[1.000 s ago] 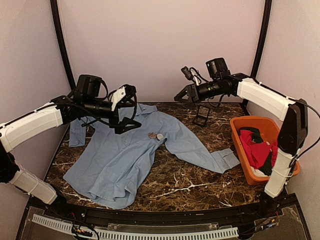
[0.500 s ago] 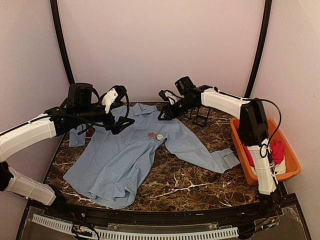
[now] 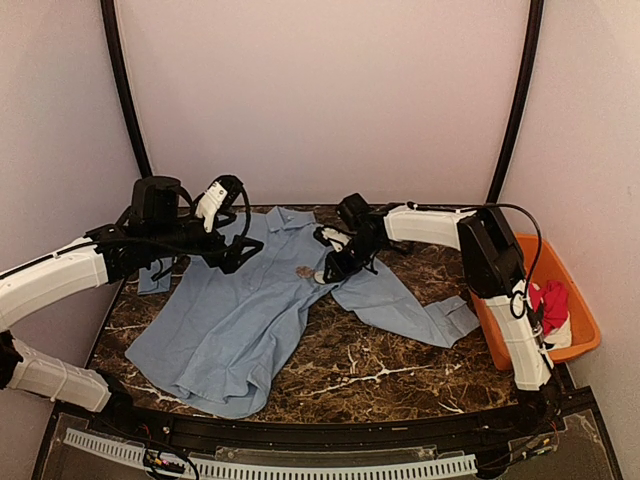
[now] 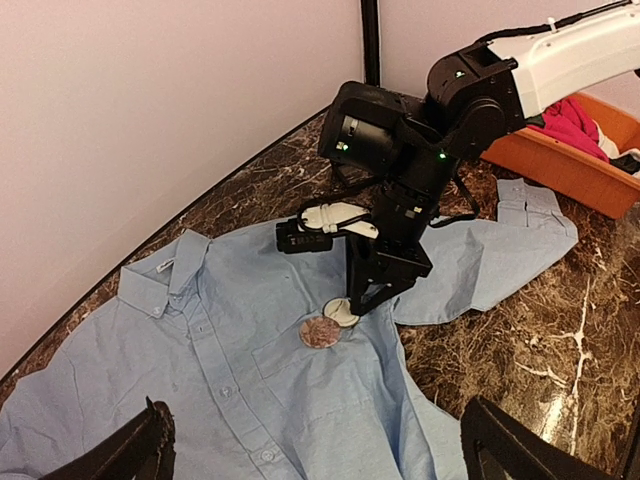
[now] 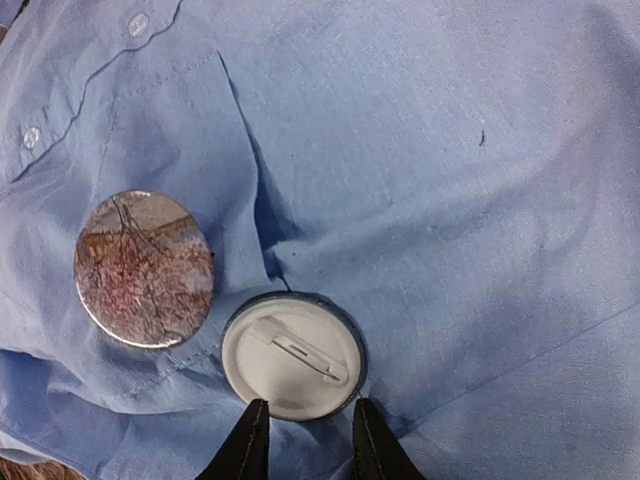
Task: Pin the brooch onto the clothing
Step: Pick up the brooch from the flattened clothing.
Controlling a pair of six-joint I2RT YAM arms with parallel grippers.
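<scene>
The clothing, a light blue shirt [image 3: 230, 320], lies spread flat on the marble table. On its chest by the pocket rest two round brooches. One lies face down, white with its pin showing [image 5: 293, 355] [image 4: 341, 312]. The other lies face up with a reddish-brown pattern [image 5: 143, 268] [image 4: 320, 332]. My right gripper [image 5: 305, 435] [image 3: 335, 270] points down at the white brooch, jaws narrowly open, black fingertips [image 5: 250, 440] on either side of its near rim. My left gripper [image 4: 325, 440] [image 3: 240, 255] hovers wide open above the shirt's collar side, holding nothing.
An orange bin [image 3: 580, 330] holding a red garment [image 3: 550, 300] stands at the table's right edge. The shirt's right sleeve [image 3: 420, 310] stretches toward it. Bare marble [image 3: 380, 370] lies in front of the shirt. Walls close the back and sides.
My right arm has swung down from high at the back onto the shirt beside the brooches, and its jaws have narrowed. My left gripper has drifted left, still open.
</scene>
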